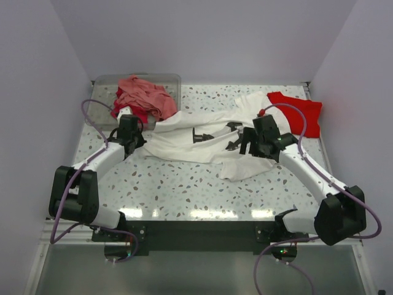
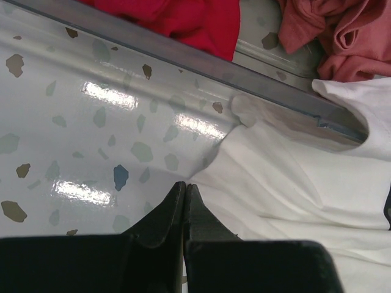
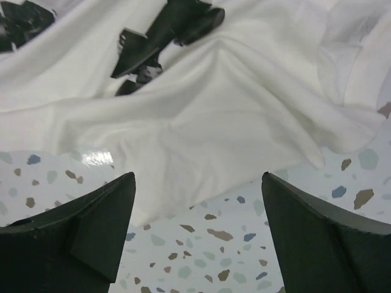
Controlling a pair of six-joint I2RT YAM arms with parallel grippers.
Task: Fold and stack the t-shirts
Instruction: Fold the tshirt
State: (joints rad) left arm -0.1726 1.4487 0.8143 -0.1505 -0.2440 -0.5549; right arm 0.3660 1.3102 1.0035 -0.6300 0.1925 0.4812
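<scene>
One limp, light white t-shirt point(image 1: 184, 146) will slide and bunch, so pinch its near hem with the wide-open right tool point(image 3: 198, 178); the left tool point(image 2: 184, 189) sits closed.

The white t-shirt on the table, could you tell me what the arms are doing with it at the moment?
The white t-shirt lies crumpled and unfolded on the table. The left gripper is shut at its edge; a pinch can't be confirmed. The right gripper hangs open over its near edge. A red t-shirt lies at the far right.
</scene>
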